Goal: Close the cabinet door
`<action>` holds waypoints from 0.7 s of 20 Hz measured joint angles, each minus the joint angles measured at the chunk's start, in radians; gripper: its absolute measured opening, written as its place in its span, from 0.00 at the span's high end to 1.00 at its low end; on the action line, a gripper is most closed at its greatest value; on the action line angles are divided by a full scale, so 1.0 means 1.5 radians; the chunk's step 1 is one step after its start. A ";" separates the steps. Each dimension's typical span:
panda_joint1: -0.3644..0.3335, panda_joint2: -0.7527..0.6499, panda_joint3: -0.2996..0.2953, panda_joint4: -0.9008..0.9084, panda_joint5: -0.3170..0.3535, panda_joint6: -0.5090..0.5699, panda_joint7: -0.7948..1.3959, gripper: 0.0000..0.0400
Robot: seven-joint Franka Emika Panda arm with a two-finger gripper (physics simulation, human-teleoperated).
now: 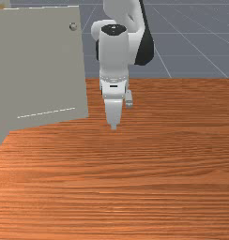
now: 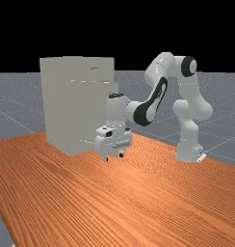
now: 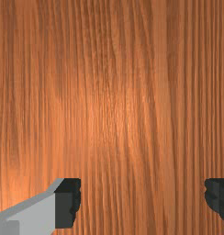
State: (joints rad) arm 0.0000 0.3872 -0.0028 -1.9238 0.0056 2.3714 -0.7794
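Orange-brown wood grain spread across the surface [image 1: 135, 187] below you, with a blue-grey floor [image 1: 196, 47] marked by pale lines beyond its far edge. Over that floor, the far view had a black background [image 2: 138, 24].

Your hand [image 2: 113, 157] pointed straight down above the surface, and it was wide. You could see that best in the wrist view, where the two dark-padded fingers [image 3: 68, 202] stood well apart, with the wood of the surface showing below and between them. The hand was holding nothing, so you had two free fingertips hanging over the wood.

The door [image 1: 41, 65] you had to deal with stood upright at the front view's left, a flat, pale grey panel. Its round knob [image 1: 73, 26] sat high up, near the edge on the side of your hand. A thin white line [image 1: 46, 113] ran along the panel near its slanting lower edge. In that view, your hand was near the door, just to the front view's right of its upright edge, with a strip of wood showing between the two. How far the door had swung, you could not tell for sure.

From the far view, you had the tall cabinet [image 2: 61, 96] standing on the surface toward the far view's left, and your hand overlapped its lower part. The white arm [image 2: 189, 87] reached over from its base [image 2: 188, 152] at the far view's right.
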 joint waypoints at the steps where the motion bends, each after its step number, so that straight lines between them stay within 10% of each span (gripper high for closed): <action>1: 0.002 -0.001 -0.007 -0.003 -0.011 -0.008 0.005 0.38; 6: 0.001 -0.004 -0.027 -0.015 -0.025 -0.028 0.041 0.03; 7: 0.015 -0.077 -0.047 -0.093 -0.041 -0.070 0.194 0.41; 9: 0.026 -0.181 -0.075 -0.137 -0.045 -0.149 0.490 0.78; 14: 0.032 -0.204 -0.097 -0.130 -0.009 -0.233 0.936 0.98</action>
State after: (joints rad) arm 0.0485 0.0805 -0.1484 -2.1187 -0.0079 2.0226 0.6253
